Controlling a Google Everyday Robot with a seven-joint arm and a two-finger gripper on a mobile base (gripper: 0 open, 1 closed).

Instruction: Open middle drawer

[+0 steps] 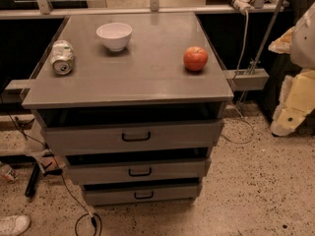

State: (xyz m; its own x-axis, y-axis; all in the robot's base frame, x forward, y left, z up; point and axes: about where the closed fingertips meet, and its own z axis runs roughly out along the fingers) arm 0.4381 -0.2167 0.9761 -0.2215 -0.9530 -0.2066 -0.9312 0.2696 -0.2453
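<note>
Three drawers (88,139) (middle drawer (98,172) bears one handle (140,172)), one apple (195,58); end effector (285,123) far right, open.

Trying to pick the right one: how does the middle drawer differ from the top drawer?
The top drawer has a taller, wider-looking front than the middle drawer. The top drawer's handle looks longer than the middle drawer's. Both are grey with a centred black handle. The gripper hangs far right, touching neither.
</note>
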